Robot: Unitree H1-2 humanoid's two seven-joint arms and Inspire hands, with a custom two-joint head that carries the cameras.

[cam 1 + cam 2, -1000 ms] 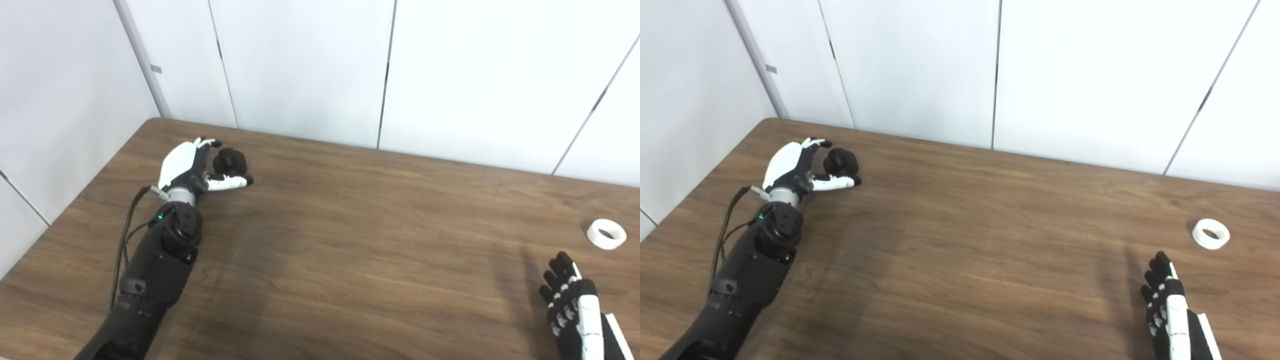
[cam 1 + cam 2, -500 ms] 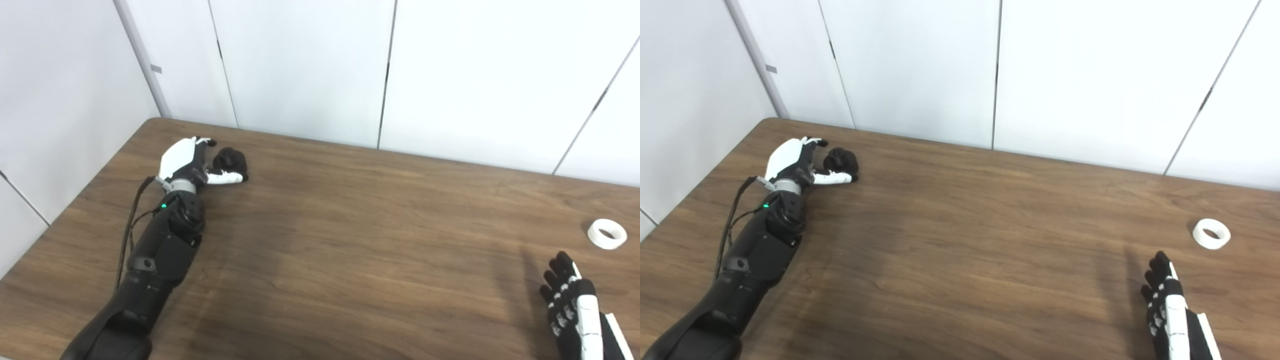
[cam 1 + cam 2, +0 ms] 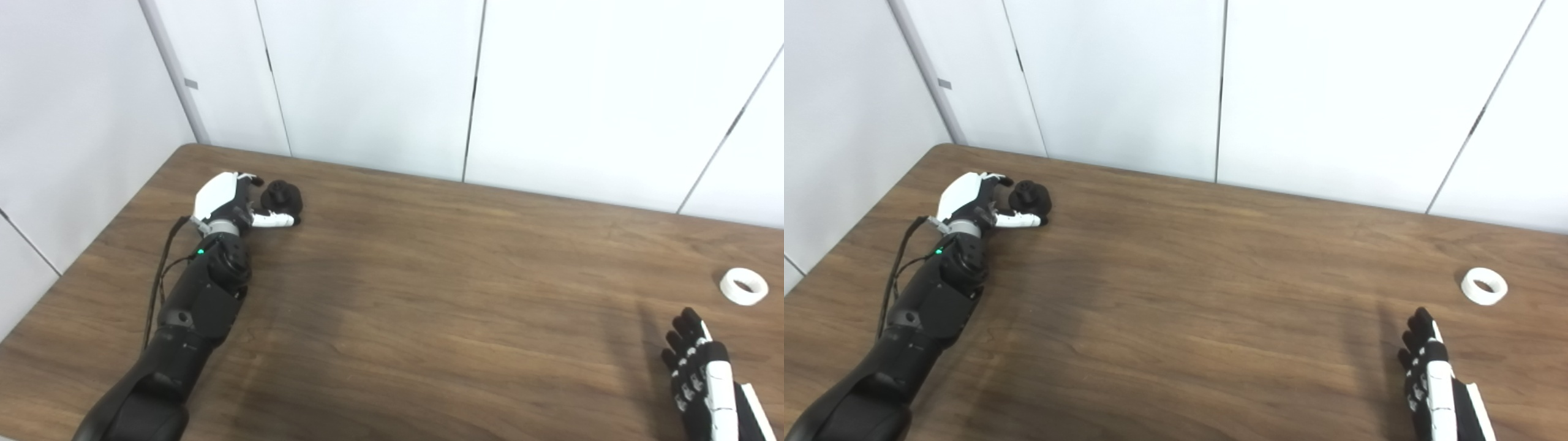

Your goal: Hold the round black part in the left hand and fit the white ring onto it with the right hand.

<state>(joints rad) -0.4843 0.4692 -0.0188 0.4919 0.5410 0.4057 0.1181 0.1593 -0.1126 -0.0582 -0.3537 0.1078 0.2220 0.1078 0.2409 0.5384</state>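
Wood-grain counter [image 3: 429,294] carries both parts, far apart. At its far left corner, close to the back edge and the white wall panels [image 3: 367,79], the left hand [image 3: 226,199] lies low with its fingers and thumb curled around the round black part [image 3: 282,196]; whether they actually press on it cannot be told, and the part sits on the counter just right of the palm. At the near right edge, the right hand [image 3: 1433,376] is held on edge and empty, fingers straight and slightly spread. Just ahead of it and a little to its right sits the white ring [image 3: 1483,286], apart from the fingertips. Between the two hands, bare wood runs unbroken.
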